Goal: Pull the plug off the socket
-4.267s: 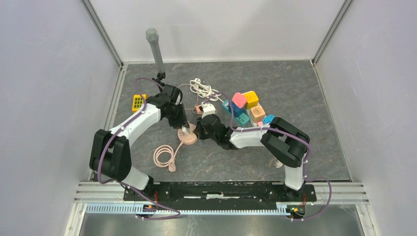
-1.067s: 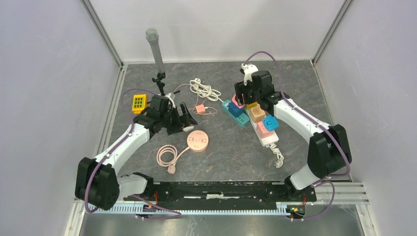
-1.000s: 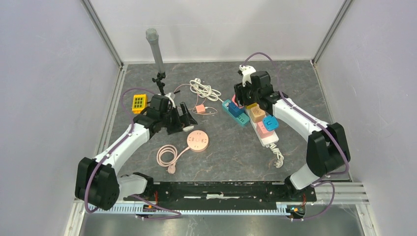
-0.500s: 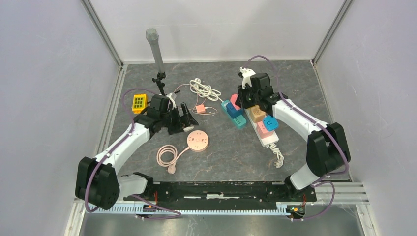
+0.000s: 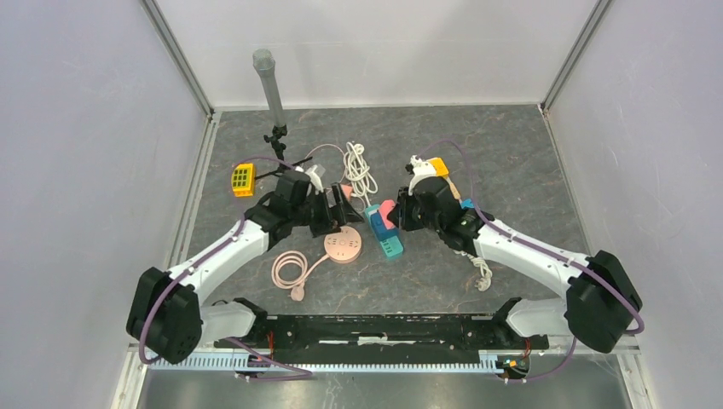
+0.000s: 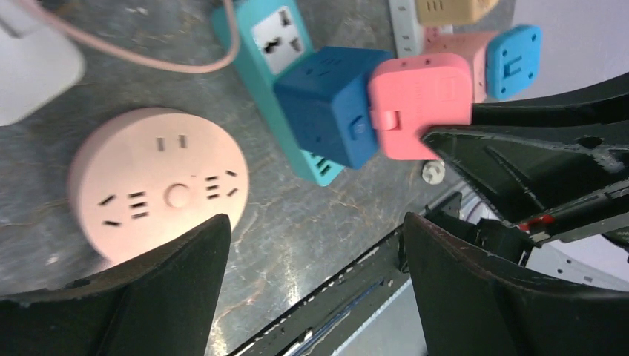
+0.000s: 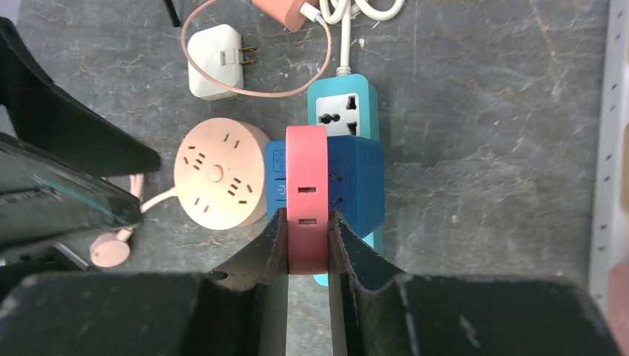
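Between the right hand's [image 7: 306,231] two fingers, pressed against its sides, sits the pink plug [image 7: 306,178], pinched firmly. It touches the blue cube adapter [image 7: 360,182], which stands on the teal socket strip [image 7: 343,104]; it seems seated there, though the joint is hidden. Left of the strip, the left hand [image 6: 315,222] hangs spread above the bench [image 7: 482,111], near the round pink socket [image 6: 159,185].

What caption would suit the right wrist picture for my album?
Right gripper clamps the pink plug on the blue adapter, beside a round pink socket.
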`<move>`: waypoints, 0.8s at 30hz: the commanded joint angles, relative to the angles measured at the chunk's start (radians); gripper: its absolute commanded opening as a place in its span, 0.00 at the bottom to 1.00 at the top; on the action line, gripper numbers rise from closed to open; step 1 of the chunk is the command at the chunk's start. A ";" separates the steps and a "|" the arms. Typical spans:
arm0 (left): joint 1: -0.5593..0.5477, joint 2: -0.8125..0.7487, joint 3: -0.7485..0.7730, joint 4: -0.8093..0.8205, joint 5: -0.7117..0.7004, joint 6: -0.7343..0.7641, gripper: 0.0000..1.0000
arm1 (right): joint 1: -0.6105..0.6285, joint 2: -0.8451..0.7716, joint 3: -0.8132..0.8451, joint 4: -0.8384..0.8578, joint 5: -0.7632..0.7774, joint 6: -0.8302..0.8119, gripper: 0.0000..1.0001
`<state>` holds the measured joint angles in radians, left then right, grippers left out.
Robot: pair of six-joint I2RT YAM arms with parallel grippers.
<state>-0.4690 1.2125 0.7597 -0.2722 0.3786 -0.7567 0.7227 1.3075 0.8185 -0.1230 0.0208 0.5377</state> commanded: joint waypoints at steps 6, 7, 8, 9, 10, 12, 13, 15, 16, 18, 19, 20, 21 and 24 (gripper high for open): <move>-0.123 0.056 -0.059 0.246 -0.047 -0.181 0.78 | 0.109 -0.028 -0.017 -0.095 0.178 0.133 0.10; -0.125 0.071 -0.063 0.262 -0.045 -0.188 0.74 | 0.109 -0.031 -0.013 -0.095 0.178 0.117 0.15; -0.126 0.085 -0.064 0.268 -0.041 -0.192 0.72 | 0.109 -0.031 -0.010 -0.084 0.165 0.092 0.20; -0.128 0.102 -0.063 0.302 -0.037 -0.194 0.70 | 0.109 -0.035 -0.013 -0.057 0.136 0.055 0.25; -0.128 0.120 -0.060 0.319 -0.027 -0.196 0.68 | 0.109 -0.035 -0.013 -0.043 0.114 0.034 0.28; -0.131 0.155 -0.054 0.359 -0.011 -0.196 0.67 | 0.109 -0.034 -0.009 -0.040 0.111 0.010 0.34; -0.132 0.173 -0.052 0.380 -0.009 -0.195 0.67 | 0.109 -0.031 -0.005 -0.045 0.121 0.001 0.38; -0.131 0.209 -0.030 0.399 -0.006 -0.185 0.67 | 0.109 -0.021 0.011 -0.059 0.139 -0.016 0.42; -0.131 0.229 -0.019 0.393 -0.004 -0.182 0.67 | 0.109 -0.013 0.024 -0.068 0.145 -0.030 0.43; -0.131 0.265 0.001 0.395 0.011 -0.185 0.67 | 0.109 0.001 0.061 -0.099 0.173 -0.058 0.43; -0.131 0.283 0.007 0.400 0.018 -0.189 0.67 | 0.109 0.008 0.078 -0.113 0.189 -0.068 0.43; -0.131 0.292 0.011 0.404 0.024 -0.190 0.66 | 0.109 0.013 0.089 -0.122 0.201 -0.076 0.43; -0.132 0.302 0.010 0.407 0.026 -0.188 0.65 | 0.109 0.017 0.099 -0.125 0.211 -0.082 0.42; -0.131 0.318 0.008 0.402 0.021 -0.176 0.60 | 0.109 0.028 0.103 -0.101 0.204 -0.104 0.42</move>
<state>-0.5961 1.5124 0.7326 0.0822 0.3805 -0.9234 0.8303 1.3243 0.8696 -0.2310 0.1837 0.4904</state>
